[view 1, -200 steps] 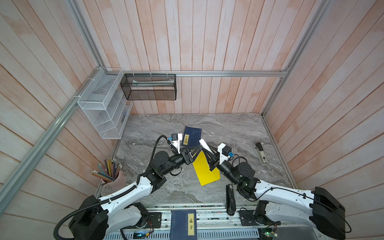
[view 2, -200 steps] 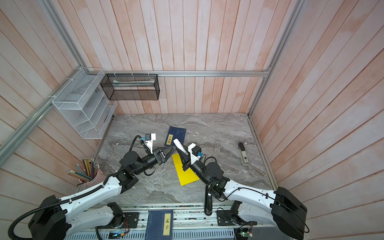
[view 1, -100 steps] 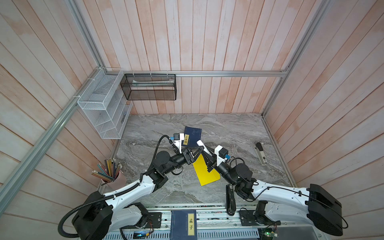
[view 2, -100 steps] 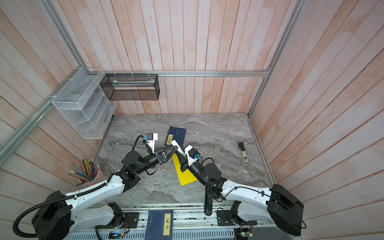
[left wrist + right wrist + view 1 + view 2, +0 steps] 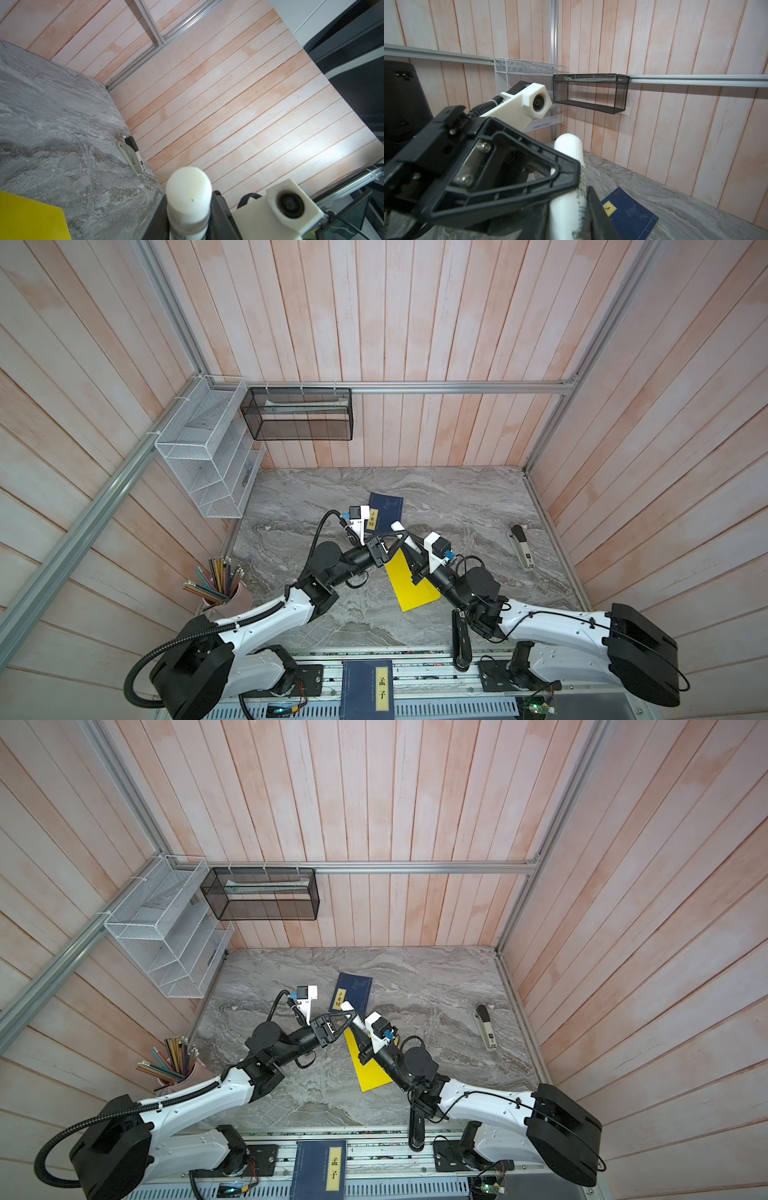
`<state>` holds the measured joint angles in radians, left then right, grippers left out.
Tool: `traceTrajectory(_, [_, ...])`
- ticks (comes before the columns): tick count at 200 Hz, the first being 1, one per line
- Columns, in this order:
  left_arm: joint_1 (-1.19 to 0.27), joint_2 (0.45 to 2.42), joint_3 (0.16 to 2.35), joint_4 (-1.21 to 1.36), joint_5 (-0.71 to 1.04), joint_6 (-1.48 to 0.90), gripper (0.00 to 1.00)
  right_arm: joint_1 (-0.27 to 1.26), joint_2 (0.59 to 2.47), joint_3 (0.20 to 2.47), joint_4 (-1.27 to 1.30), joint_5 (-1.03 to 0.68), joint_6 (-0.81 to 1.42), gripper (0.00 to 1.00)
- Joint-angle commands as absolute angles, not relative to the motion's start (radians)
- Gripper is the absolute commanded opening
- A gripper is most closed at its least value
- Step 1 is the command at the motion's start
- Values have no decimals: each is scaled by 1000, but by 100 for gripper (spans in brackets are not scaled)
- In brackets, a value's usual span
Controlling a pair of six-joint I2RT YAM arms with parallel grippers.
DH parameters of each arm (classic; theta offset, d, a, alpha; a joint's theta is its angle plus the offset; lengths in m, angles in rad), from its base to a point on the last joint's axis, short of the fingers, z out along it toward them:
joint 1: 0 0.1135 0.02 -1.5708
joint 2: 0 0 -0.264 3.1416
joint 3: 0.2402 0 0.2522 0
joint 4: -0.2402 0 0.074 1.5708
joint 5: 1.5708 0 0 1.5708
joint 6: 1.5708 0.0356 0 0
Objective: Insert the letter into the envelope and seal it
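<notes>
- The right gripper (image 5: 571, 216) was seen clamped on a white tube (image 5: 569, 149), held tilted above the table (image 5: 457, 497)
- The left gripper (image 5: 351, 1017) was brought right against that tube; whether it was grasped could not be told
- One yellow envelope (image 5: 409, 589) was found flat on the table, under both grippers
- Two blue books were counted: one on the table (image 5: 388, 510), one at the front rail (image 5: 368, 691)
- One stapler (image 5: 521, 545), one pencil cup (image 5: 226, 593)

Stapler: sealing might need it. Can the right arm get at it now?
Probably not yet: the right gripper holds a white tube, though the stapler lies unobstructed on the table.
</notes>
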<state>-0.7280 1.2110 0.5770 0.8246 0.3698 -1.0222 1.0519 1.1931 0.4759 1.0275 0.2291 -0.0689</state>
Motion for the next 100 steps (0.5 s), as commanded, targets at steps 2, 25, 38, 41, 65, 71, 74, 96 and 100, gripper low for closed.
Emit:
traceTrajectory(2, [-736, 1215, 575, 873, 399, -1023, 12, 1075, 1198, 498, 1015, 184, -96, 13])
traceTrajectory(25, [-728, 1196, 572, 843, 384, -1013, 7, 1076, 1162, 490, 959, 168, -100, 24])
traceTrajectory(38, [-722, 1180, 569, 818, 370, -1004, 6, 1076, 1134, 489, 909, 155, -100, 29])
traceTrajectory(41, [-721, 1177, 570, 812, 367, -1000, 6, 1077, 1125, 488, 896, 152, -100, 29])
traceTrajectory(65, [-715, 1154, 582, 752, 353, -971, 4, 1076, 1072, 485, 791, 137, -93, 34])
traceTrajectory(71, [-715, 1151, 586, 742, 351, -966, 3, 1077, 1060, 483, 769, 134, -92, 35])
traceTrajectory(74, [-715, 1150, 587, 739, 351, -963, 3, 1077, 1055, 483, 760, 134, -91, 35])
traceTrajectory(96, [-714, 1154, 592, 733, 350, -958, 1, 1076, 1022, 471, 719, 132, -80, 36])
traceTrajectory(100, [-713, 1156, 591, 735, 349, -957, 1, 1077, 1018, 469, 714, 132, -77, 36])
